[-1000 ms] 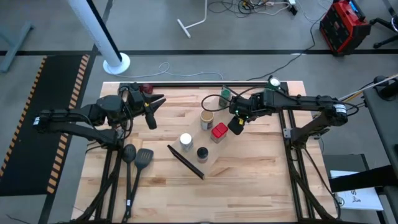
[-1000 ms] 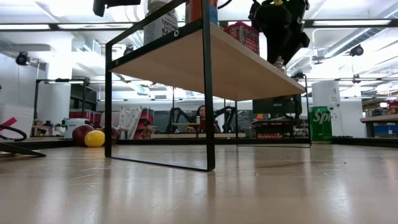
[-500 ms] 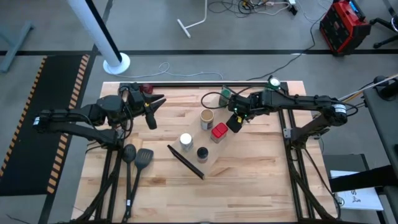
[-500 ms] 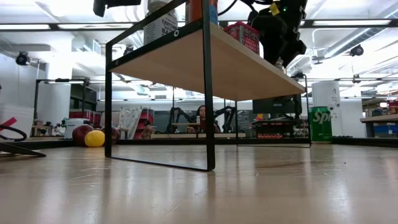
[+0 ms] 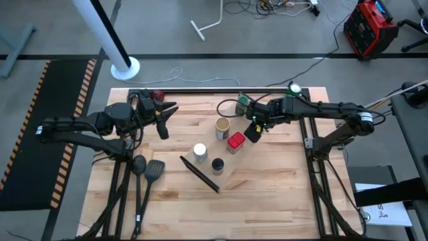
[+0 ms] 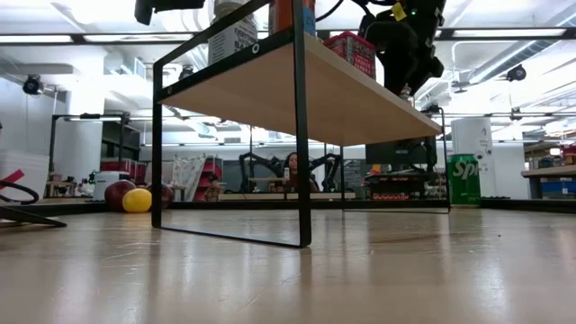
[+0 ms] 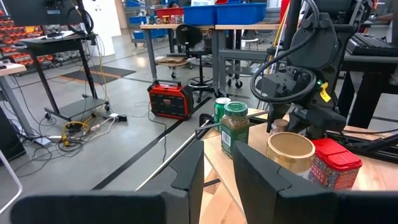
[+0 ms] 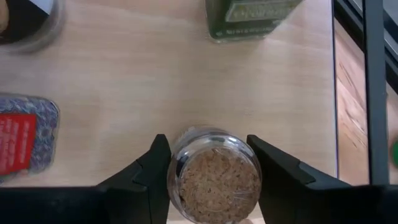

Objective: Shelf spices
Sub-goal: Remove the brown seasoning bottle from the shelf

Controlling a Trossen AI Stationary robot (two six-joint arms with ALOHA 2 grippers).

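Overhead, right jaws (image 5: 253, 132) are pinching a clear spice jar (image 8: 214, 175) above the shelf (image 8: 155, 81) (just closed on it); left jaws (image 5: 162, 115) are waiting, spread

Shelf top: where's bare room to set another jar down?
Free: the bare shelf wood between the green-topped jar and the red-topped jar. Crowded: the tan-topped jar, red-topped jar and right hand, whose fingers flank a small jar.

Even overhead light falls on the table (image 5: 267, 194), casting soft shadows. In the low view, bright ceiling strips glare and the near tabletop blurs.
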